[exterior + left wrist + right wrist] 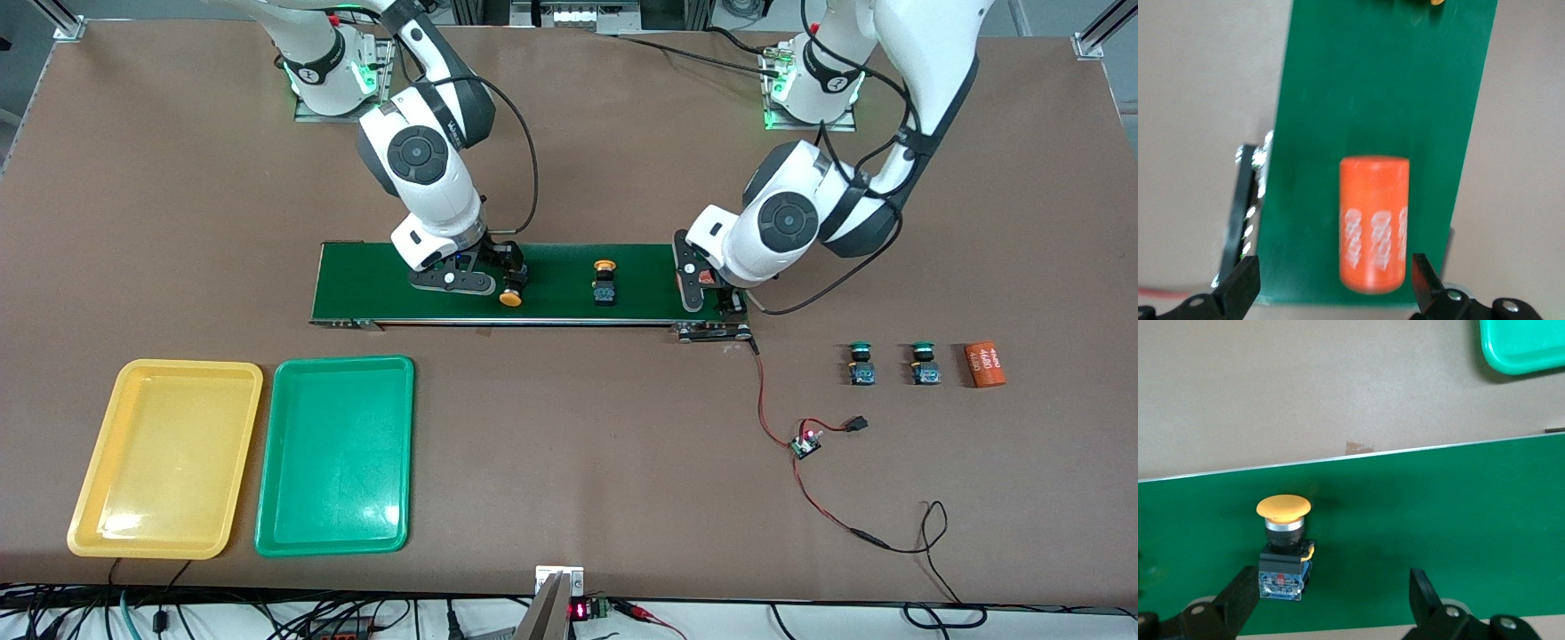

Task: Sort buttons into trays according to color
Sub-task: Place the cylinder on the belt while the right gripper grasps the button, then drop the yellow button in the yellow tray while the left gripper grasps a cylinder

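Both end effectors wide over the conveyor belt.
We see the left end effector straddling an orange cylinder, the right end effector by a yellow button.

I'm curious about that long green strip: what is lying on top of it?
On the conveyor belt lie two yellow-capped buttons and an orange cylinder. From the front, the left tool covers that cylinder.
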{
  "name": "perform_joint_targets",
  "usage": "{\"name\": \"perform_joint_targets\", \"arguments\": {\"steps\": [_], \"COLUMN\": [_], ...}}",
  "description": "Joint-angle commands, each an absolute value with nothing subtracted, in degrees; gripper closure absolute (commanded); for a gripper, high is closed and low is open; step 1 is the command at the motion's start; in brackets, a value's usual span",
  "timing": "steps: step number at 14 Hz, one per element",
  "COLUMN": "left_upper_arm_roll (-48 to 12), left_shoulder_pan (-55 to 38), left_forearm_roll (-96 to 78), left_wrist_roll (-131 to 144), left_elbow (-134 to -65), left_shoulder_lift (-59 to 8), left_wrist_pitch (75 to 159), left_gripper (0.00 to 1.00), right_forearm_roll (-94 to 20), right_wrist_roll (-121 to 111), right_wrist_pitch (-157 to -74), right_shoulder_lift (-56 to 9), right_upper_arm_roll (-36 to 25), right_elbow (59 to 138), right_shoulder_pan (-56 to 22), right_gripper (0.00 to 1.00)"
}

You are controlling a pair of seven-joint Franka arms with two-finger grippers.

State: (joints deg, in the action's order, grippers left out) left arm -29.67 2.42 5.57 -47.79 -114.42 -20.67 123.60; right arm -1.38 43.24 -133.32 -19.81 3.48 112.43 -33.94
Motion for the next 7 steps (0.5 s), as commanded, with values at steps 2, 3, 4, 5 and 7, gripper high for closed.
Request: {"name": "perform_joint_targets", "arguments": {"steps": [2, 3, 4, 5, 7], "left_upper_arm_roll": [-28.6, -27.0, -25.0, -23.1, -19.4], "left_shoulder_pan": [5.8, 6.1, 6.7, 7.0, 7.6], "left_forearm_roll": [5.5, 5.5, 5.5, 5.5, 5.5], "left_wrist_roll": [-40.6, -37.9, -34.1, -30.6, -25.3], "left_elbow": [-107.4, -107.0, -107.0, -107.0, -107.0], "left_shoulder_lift": [-17.2, -16.5, -15.9, -15.5, -15.3], "left_wrist_pitch": [108.4, 107.3, 106.5, 106.5, 106.5], "left_gripper": [0.0, 0.0, 0.0, 0.0, 0.0], "right_forearm_roll": [-1.5, -1.5, -1.5, -1.6, -1.5], "right_wrist_roll": [47.8, 47.8, 47.8, 47.8, 47.7], "right_wrist_pitch": [-136.7, -137.2, -137.5, -137.5, -137.6], "right_shoulder_lift": [-22.6, -23.1, -23.5, -23.6, -24.0], "right_upper_arm_roll": [3.4, 3.4, 3.4, 3.4, 3.4], "right_elbow": [113.2, 113.2, 113.2, 113.2, 113.1], "right_shoulder_pan": [-35.6, -35.7, -35.7, -35.6, -35.6], "right_gripper": [0.0, 0.0, 0.0, 0.0, 0.05]}}
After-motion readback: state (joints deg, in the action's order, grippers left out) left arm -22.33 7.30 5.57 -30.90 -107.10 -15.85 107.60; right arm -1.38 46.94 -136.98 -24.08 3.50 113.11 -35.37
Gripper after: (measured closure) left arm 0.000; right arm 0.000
